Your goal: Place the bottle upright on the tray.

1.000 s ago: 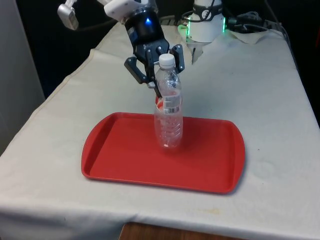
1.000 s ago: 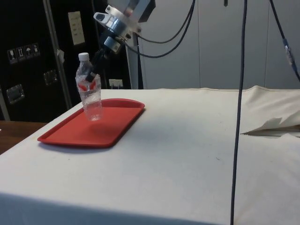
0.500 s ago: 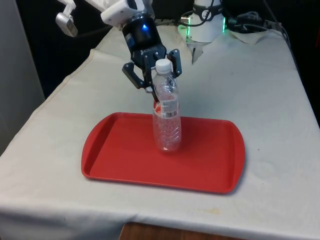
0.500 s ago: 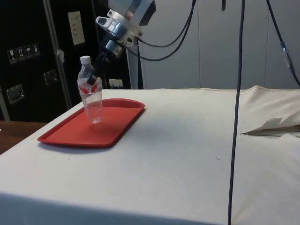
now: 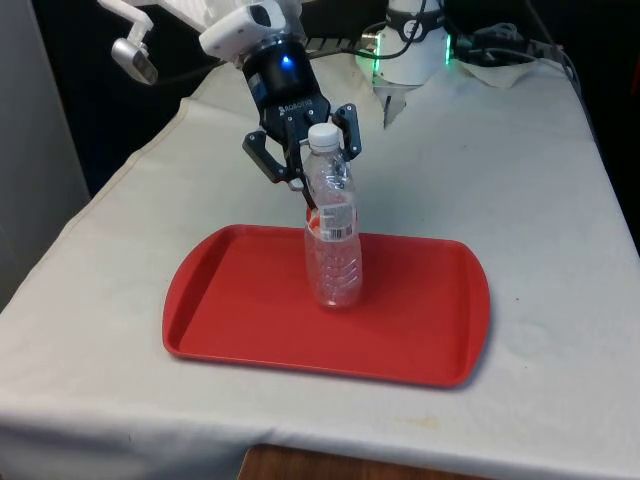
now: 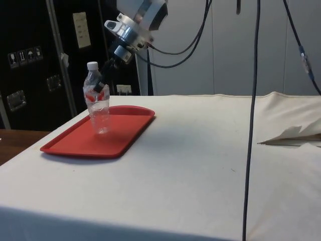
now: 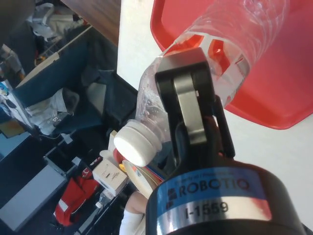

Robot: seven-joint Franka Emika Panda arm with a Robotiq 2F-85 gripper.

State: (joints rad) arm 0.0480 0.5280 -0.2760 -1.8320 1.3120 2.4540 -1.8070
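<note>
The red tray lies on the desk below the hand, its nearest rim toward the desk's front edge. On it, directly under the hand, the clear bottle stands upright, white cap up, its base resting near the tray's middle. The hand reaches down from behind the bottle and is clenched on the bottle's upper body, at the red label just below the neck.
</note>
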